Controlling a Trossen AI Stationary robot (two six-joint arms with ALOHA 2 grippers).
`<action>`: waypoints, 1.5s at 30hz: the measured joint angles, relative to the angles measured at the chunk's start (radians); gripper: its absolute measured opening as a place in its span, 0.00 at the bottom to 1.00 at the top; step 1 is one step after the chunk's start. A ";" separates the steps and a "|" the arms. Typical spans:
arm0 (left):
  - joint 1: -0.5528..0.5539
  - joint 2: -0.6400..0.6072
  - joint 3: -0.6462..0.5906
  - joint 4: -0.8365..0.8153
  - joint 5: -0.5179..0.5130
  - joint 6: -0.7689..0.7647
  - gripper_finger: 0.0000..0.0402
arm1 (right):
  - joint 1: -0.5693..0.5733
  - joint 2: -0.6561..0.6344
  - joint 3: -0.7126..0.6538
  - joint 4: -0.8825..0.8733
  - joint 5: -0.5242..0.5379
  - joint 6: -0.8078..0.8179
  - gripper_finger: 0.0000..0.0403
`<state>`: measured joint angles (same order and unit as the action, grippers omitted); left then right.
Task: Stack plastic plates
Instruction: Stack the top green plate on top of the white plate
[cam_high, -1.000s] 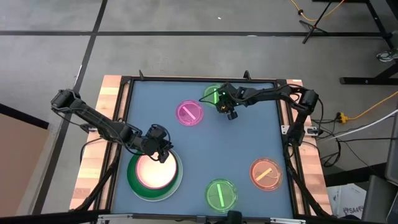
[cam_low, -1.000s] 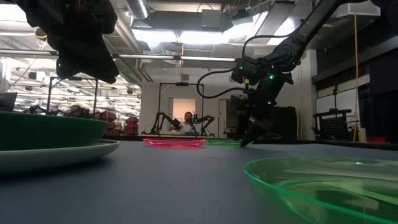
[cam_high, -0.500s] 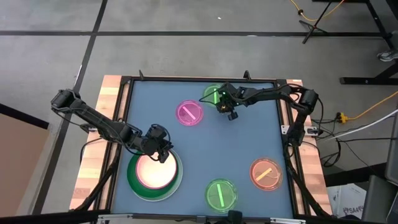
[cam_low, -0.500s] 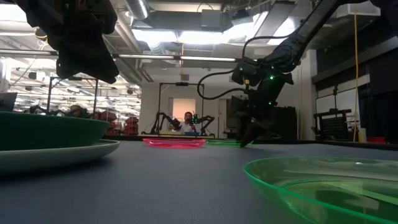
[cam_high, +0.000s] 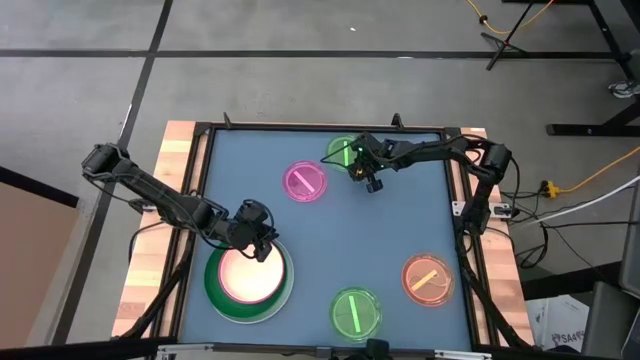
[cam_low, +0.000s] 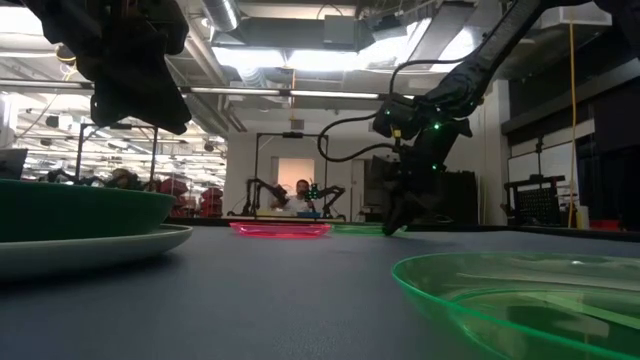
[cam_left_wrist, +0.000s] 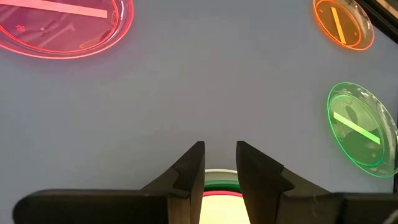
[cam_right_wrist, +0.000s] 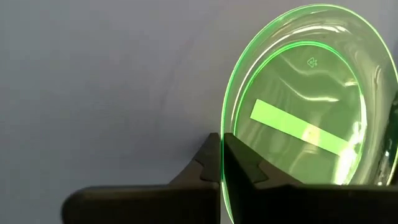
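My right gripper (cam_right_wrist: 222, 155) is shut on the small translucent green plate (cam_right_wrist: 305, 106) that lies at the table's far side (cam_high: 342, 152). My left gripper (cam_left_wrist: 219, 158) hangs open above the far edge of the plate stack (cam_high: 248, 282) at the near left and touches nothing. That stack shows a glowing pink-cream plate inside a dark green plate (cam_low: 80, 208), which rests on a pale plate (cam_low: 110, 245). A small pink plate (cam_high: 305, 181), an orange one (cam_high: 428, 279) and a second green one (cam_high: 355, 313) lie flat on the table. My right gripper pinches the green plate's raised rim (cam_right_wrist: 223, 127) on the side toward the table's near edge, one finger outside the rim and one inside it. The fingers slant down from the table's right. The plate still lies flat on the table.
The blue table top (cam_high: 380, 230) lies bare between the plates. A dark frame with wooden boards (cam_high: 170, 180) runs round the table's edges. Beyond the far edge, the low view shows a room with another robot and a person (cam_low: 302, 190).
My right gripper has shut its fingers on the rim of the far green plate without shifting. The plate has stayed flat where it was.
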<state>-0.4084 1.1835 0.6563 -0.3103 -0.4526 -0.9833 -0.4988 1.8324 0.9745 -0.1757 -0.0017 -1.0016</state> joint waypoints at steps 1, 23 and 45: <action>0.000 0.000 0.000 0.000 0.000 0.000 0.21 | 0.000 0.000 0.000 0.000 0.001 0.000 0.01; 0.000 0.000 0.000 0.001 0.000 -0.003 0.21 | 0.001 -0.010 -0.001 -0.018 -0.008 0.000 0.00; 0.000 0.000 0.000 0.016 -0.002 -0.002 0.21 | 0.024 -0.161 -0.001 -0.087 -0.008 -0.012 0.00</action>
<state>-0.4082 1.1835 0.6559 -0.2939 -0.4549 -0.9853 -0.4746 1.6713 0.9737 -0.2627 -0.0102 -1.0135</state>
